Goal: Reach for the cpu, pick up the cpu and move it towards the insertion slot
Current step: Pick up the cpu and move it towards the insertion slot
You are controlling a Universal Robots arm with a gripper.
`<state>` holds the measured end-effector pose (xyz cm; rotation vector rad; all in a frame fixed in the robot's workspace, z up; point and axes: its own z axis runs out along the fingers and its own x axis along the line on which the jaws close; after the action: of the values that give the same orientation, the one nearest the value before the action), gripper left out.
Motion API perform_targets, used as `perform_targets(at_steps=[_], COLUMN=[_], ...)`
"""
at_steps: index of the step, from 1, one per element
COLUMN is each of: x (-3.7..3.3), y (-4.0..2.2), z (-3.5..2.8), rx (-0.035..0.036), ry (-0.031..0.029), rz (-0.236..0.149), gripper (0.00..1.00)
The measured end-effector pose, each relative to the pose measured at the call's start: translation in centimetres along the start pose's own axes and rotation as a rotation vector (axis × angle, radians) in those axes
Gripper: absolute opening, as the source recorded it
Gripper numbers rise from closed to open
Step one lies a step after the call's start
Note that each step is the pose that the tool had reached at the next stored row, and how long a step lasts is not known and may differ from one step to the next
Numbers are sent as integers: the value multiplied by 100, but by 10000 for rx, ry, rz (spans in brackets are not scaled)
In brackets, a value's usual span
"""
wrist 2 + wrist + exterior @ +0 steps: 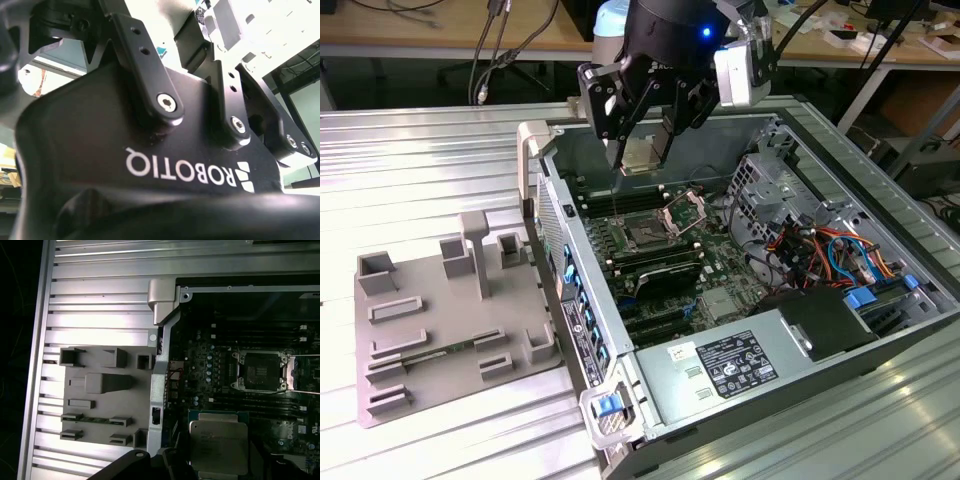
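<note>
Cpu (pixel 640 153) clamped between jaws of gripper (pixel 639 166), hanging in air over open computer case (pixel 548 215); insertion slot (pixel 648 236) lies below it, a bit nearer, well apart, bracket up on its right; first wrist view: cpu (pixel 218 442) beside insertion slot (pixel 260 371), not over it

Ribbed silver aluminium tabletop (pixel 430 150), foreground. Long pale wooden desk (pixel 410 40) behind it, with black cables (pixel 486 62) hanging over the edge. Brown cardboard box (pixel 920 100), exterior view's right.
</note>
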<state>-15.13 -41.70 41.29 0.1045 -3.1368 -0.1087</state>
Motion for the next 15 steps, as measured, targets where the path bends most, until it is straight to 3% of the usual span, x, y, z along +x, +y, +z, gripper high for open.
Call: perform_targets(at_steps=[15], x=[-134], y=[-10], z=[11], rx=[0], ry=[0], rz=[1], gripper=[55])
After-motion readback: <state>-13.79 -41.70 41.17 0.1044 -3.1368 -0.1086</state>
